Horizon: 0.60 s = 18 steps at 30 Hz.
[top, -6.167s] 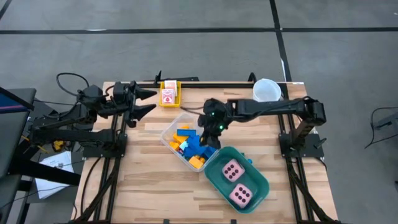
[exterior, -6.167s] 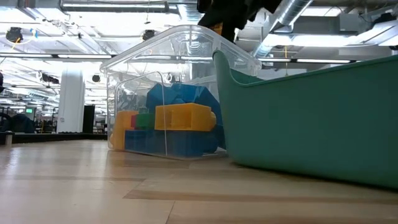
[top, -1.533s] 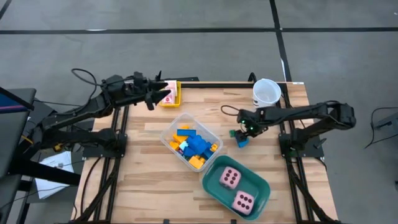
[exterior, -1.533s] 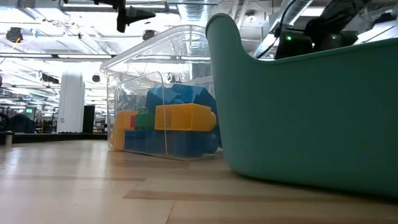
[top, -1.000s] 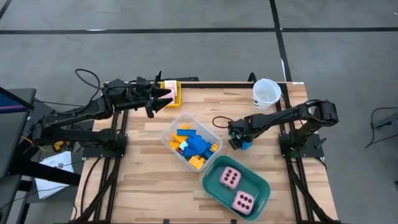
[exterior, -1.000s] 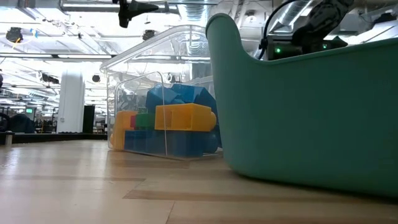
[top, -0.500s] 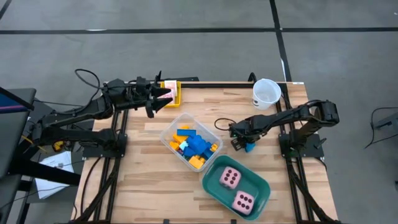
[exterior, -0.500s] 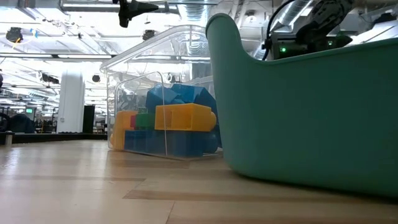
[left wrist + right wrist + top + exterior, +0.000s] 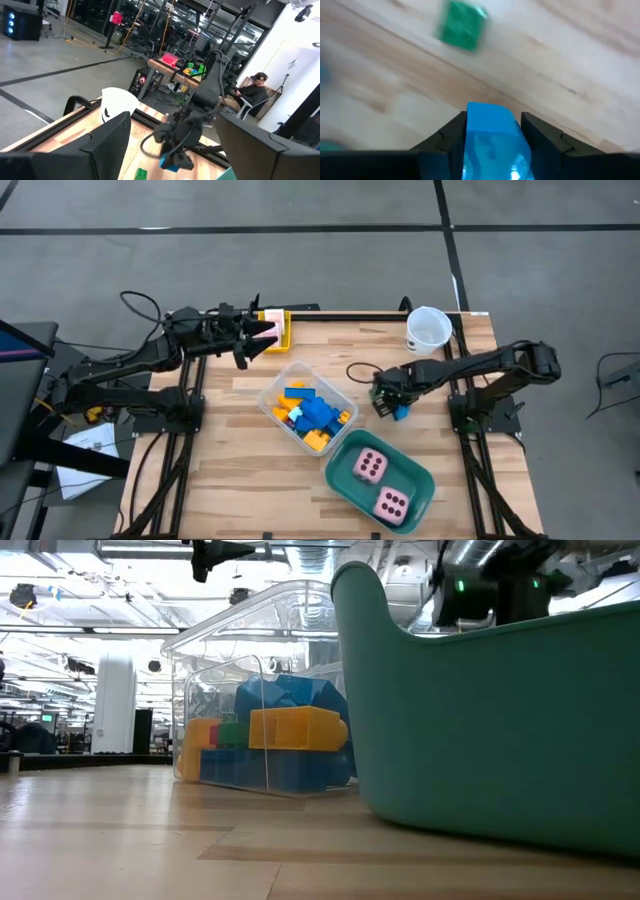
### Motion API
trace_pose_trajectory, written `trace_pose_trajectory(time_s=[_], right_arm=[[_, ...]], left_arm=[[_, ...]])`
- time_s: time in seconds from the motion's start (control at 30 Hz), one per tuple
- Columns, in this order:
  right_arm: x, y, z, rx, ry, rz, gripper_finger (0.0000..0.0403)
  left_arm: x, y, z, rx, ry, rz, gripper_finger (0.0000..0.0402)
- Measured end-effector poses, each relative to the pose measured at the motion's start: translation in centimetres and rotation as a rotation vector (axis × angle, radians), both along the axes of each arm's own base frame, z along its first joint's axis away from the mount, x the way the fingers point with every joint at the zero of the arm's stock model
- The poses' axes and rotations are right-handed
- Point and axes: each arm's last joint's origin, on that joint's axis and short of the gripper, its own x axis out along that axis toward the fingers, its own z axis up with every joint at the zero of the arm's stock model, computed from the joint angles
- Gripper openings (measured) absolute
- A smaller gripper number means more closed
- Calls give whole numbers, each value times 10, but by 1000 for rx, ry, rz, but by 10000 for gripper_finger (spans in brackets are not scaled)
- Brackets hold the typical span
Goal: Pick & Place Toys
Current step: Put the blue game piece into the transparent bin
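While the right gripper [image 9: 491, 131] hangs over the right middle of the wooden table [image 9: 230, 480], its two dark fingers are squeezed on a blue brick [image 9: 494, 140], one finger on each side. The brick is bright blue and smooth, and it is lifted off the wood. The left gripper [image 9: 262, 338] waits at the far left edge of the table, just beside a small yellow tray [image 9: 282, 332], and its fingers are spread apart with nothing between them.

There is one teal tub [image 9: 345, 474] near the front right, and two pink dice [image 9: 369, 465] with dark dots lie inside it. Just left of the tub, and touching it in the low view, is one clear box [image 9: 277, 383] in the middle of the table. It holds a pile of blue, yellow and orange bricks [image 9: 315, 412]; the low view also shows a green one among them. One white cup [image 9: 429, 326] stands at the far right corner. The yellow tray holds small pink-white cards [image 9: 270, 334]; I cannot count them. One little green brick [image 9: 462, 25] lies alone on the wood close to the right gripper.
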Motion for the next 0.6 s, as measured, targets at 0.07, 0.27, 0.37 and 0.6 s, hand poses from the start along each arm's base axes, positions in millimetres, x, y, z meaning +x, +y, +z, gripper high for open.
trace_pose_trajectory(time_s=[0.07,0.27,0.37,0.6], right_arm=[[6,-3,18,-18,-72,10,152],[30,-23,97,-172,-360,95,152],[47,-31,128,-226,-526,204,152],[117,-31,134,-219,-671,442,152]], left_arm=[[0,0,0,1,-2,0,289],[-3,-1,2,26,-11,0,289],[-8,-3,6,65,-25,-8,289],[-24,-9,16,135,-70,-6,289]])
